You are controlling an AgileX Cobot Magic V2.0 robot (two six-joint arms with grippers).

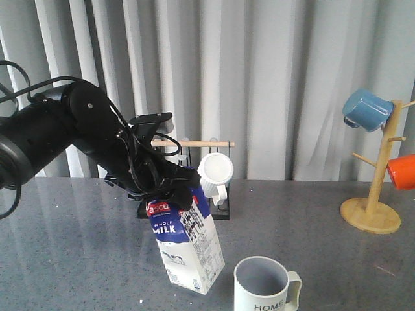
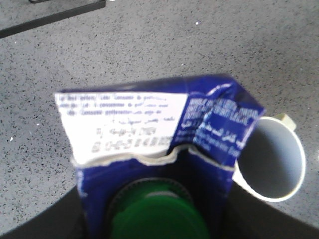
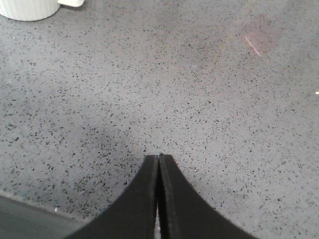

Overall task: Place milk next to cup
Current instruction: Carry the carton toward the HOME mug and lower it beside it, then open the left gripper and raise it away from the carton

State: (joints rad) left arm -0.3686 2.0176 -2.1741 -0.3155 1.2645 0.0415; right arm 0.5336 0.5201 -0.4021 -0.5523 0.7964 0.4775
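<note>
The milk, a blue and white carton with a red label, hangs tilted over the grey table, its top leaning left. My left gripper is shut on its top. In the left wrist view the green cap sits between my dark fingers, below the carton's printed panels. The cup, pale with black "HOME" lettering, stands just right of the carton's base, and its rim shows beside the carton. I cannot tell whether the carton touches the table. My right gripper is shut and empty over bare table, with the ribbed cup ahead of it.
A black rack with a plain white mug stands right behind the carton. At the right edge a wooden mug tree carries a blue mug and an orange mug. A curtain closes off the back.
</note>
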